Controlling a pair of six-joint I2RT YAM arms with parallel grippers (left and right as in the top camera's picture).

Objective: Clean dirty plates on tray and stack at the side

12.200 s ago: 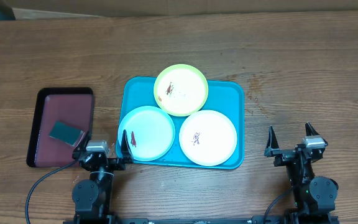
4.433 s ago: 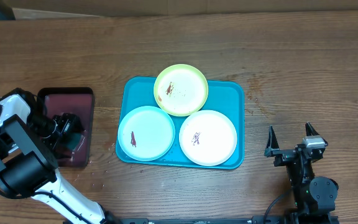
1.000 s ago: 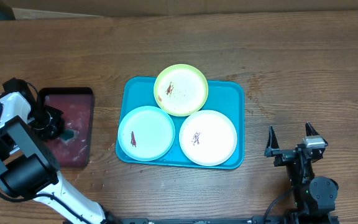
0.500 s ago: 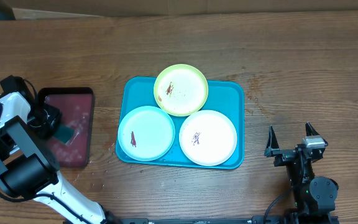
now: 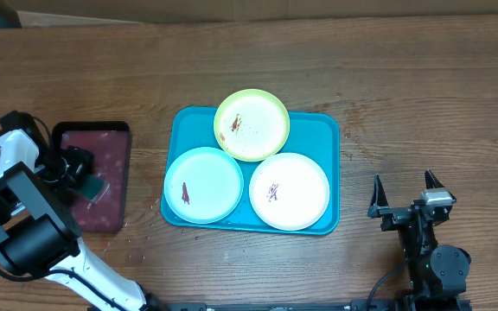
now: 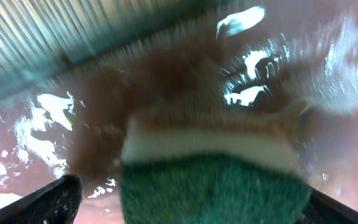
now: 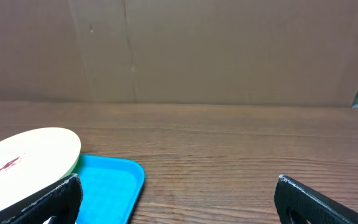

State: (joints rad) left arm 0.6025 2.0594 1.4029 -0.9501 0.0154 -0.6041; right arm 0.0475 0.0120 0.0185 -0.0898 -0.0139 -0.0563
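Observation:
Three plates lie on the turquoise tray [image 5: 320,131]: lime-green [image 5: 252,124] at the back, pale blue [image 5: 203,185] front left, white [image 5: 289,191] front right, each with a reddish smear. My left gripper [image 5: 79,167] is down in the maroon tray, open. In the left wrist view a green sponge [image 6: 213,186] lies between its spread fingers [image 6: 50,202], with a gap on the left side. My right gripper [image 5: 402,197] rests open at the front right, clear of the tray. The right wrist view shows the white plate [image 7: 23,158] and the tray's corner [image 7: 114,186].
A black-rimmed maroon tray [image 5: 111,140] stands left of the turquoise tray, its bottom wet and glistening [image 6: 166,81]. Water drops dot the table between the two trays. A cardboard wall [image 7: 216,50] lines the table's far edge.
My left gripper has moved left and down into the maroon tray. The right arm and the plates have not moved.

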